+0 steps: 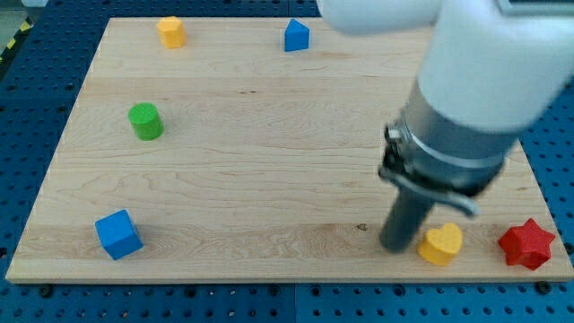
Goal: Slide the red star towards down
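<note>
In the one camera view we see a pale wooden board [269, 161] on a blue perforated surface. The red star [526, 244] sits at the board's bottom right corner, a chunky block with blunt points. Our tip [395, 246] rests on the board just left of a yellow heart [441, 244], which lies between tip and star. We carry no fingers, only a rod. Elsewhere: blue cube [118, 234], green cylinder [144, 121], a yellow block [170, 31], a blue block [296, 36]. No writing is legible.
</note>
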Controlling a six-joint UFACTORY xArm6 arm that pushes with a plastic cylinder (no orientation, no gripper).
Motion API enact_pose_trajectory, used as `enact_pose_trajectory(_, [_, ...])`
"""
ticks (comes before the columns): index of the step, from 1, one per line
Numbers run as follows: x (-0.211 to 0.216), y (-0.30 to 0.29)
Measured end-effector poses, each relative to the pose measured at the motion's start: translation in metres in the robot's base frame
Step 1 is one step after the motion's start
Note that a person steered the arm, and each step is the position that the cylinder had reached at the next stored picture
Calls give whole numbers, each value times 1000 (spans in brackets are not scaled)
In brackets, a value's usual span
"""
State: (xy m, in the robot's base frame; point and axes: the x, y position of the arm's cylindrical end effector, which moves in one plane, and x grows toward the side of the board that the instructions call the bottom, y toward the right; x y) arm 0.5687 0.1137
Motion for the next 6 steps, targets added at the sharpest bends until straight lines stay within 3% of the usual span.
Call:
enact_pose_trajectory(1, [-30,-32])
enact_pose_trajectory(2, [-31,-12])
enact_pose_trajectory(3, [-31,77])
enact_pose_trajectory(4, [-9,115])
enact_pose_trajectory(5, [33,116])
enact_pose_trajectory(6, [48,113])
